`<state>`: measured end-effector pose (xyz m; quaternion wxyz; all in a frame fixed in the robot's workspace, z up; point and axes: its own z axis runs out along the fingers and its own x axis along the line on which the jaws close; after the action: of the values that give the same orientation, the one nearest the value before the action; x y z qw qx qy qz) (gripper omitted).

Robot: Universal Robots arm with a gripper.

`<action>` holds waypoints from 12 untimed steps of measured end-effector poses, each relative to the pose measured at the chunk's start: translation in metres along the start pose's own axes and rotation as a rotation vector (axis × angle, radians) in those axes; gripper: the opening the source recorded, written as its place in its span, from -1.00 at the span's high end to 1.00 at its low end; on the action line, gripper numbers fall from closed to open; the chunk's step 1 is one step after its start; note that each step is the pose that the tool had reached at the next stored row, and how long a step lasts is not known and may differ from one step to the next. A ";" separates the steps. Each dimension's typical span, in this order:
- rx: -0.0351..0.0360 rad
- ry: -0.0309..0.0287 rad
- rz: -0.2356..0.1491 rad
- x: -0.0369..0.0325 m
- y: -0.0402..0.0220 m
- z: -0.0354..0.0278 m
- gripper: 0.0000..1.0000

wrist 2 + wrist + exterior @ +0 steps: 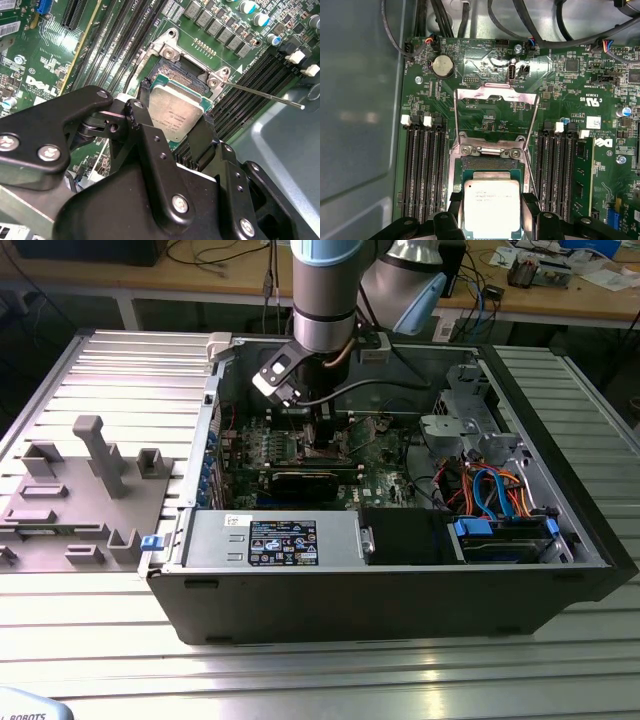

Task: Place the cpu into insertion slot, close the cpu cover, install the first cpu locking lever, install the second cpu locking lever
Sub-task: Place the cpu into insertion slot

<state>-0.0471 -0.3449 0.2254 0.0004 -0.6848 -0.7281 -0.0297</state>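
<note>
Over the insertion slot (492,163), the pincer (492,202) is clenched on the cpu (176,112), cpu cover (496,93) open

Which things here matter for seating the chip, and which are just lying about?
Job: claw gripping the chip; socket under it; open cover; lever.
Lying about: coin battery; memory slots; cables; drive cage.

The cpu (492,207) is seemingly just above the insertion slot (492,164), flanked by memory slots (422,175).

Exterior view overlooks open case (380,590), both wrist views near cpu (491,207)
</note>
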 end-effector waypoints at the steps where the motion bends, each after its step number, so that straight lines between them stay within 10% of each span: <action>1: -0.0001 0.0000 0.000 0.0000 0.0000 0.0003 -0.08; 12: 0.0000 0.0000 0.000 -0.0002 -0.0002 0.0036 -0.08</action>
<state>-0.0471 -0.3449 0.2217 0.0004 -0.6848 -0.7281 -0.0298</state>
